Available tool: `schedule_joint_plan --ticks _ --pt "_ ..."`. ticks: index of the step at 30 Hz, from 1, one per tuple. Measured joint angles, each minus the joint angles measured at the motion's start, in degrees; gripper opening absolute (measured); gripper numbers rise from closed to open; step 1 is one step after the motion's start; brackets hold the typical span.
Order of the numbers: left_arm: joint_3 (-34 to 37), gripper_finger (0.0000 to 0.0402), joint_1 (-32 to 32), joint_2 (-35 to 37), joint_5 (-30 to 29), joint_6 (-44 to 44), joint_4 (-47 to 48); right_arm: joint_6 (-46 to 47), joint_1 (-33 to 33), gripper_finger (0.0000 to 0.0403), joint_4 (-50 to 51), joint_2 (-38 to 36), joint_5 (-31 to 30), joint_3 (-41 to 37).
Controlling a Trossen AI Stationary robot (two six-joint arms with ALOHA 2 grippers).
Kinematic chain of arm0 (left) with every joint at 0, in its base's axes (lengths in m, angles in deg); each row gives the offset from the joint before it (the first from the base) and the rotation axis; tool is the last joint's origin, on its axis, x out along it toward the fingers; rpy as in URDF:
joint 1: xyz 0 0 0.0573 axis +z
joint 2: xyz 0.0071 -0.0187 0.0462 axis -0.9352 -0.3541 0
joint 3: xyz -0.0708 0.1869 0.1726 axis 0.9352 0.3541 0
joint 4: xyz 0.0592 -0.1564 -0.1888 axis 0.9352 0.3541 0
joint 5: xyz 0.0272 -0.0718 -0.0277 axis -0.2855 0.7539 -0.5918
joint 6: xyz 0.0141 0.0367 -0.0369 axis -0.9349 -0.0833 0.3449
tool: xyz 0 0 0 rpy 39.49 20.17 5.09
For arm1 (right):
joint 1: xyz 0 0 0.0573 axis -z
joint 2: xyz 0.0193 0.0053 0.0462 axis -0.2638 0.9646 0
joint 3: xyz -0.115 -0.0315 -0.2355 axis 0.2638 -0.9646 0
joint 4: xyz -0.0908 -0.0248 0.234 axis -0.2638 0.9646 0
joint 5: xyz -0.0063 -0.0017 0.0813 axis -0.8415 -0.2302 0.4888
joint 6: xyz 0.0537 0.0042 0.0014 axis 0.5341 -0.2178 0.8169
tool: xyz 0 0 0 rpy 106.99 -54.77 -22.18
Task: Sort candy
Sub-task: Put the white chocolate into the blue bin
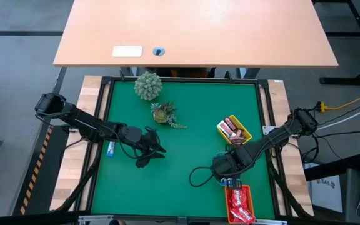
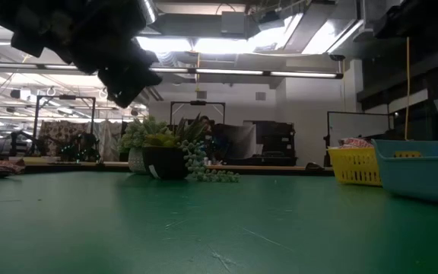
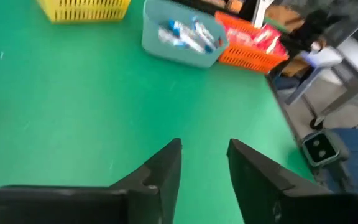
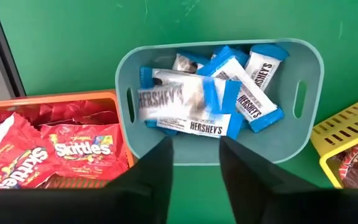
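1. A green mat (image 1: 186, 131) covers the table, and everything sits on it.
2. The left gripper (image 1: 150, 150) hovers over the mat's left half, away from all the trays. Its two fingers stand apart with bare mat between them, holding nothing.
3. The right gripper (image 4: 191, 168) hangs just above the blue tray, near the mat's right edge. Its fingers are parted and hold nothing.
4. An orange tray (image 4: 55, 99) sits at the mat's front right corner, touching the blue tray. It is full of shiny red packets (image 4: 79, 148).
5. The blue tray (image 4: 309, 134) sits between the orange tray and the yellow tray. It holds a loose heap of blue-and-white wrappers (image 4: 194, 102); one bar is falling onto the pile.
6. The yellow tray (image 1: 234, 130) sits further back along the right edge. It holds dark brown mini bars (image 1: 232, 129).
7. Two small green plants (image 1: 149, 85) stand near the mat's back edge, left of centre, well apart from the trays.
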State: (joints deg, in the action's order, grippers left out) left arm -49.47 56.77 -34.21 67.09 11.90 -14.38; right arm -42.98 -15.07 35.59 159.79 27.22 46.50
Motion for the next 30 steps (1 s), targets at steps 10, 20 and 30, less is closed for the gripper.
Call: schedule_joint_plan --ticks 10,20,30 --pt "0.0 0.0234 0.5 0.1 -1.1 0.1 4.3 0.0 0.0 0.0240 0.0 0.0 0.0 0.0" --pt "-16.3 0.0240 2.4 2.8 2.9 -2.7 50.5 0.0 0.0 0.0268 -0.4 0.0 0.0 0.0" --pt "-24.2 0.0237 -0.6 2.3 3.1 33.4 86.0 0.0 0.0 0.0269 -3.4 0.1 0.0 0.0"
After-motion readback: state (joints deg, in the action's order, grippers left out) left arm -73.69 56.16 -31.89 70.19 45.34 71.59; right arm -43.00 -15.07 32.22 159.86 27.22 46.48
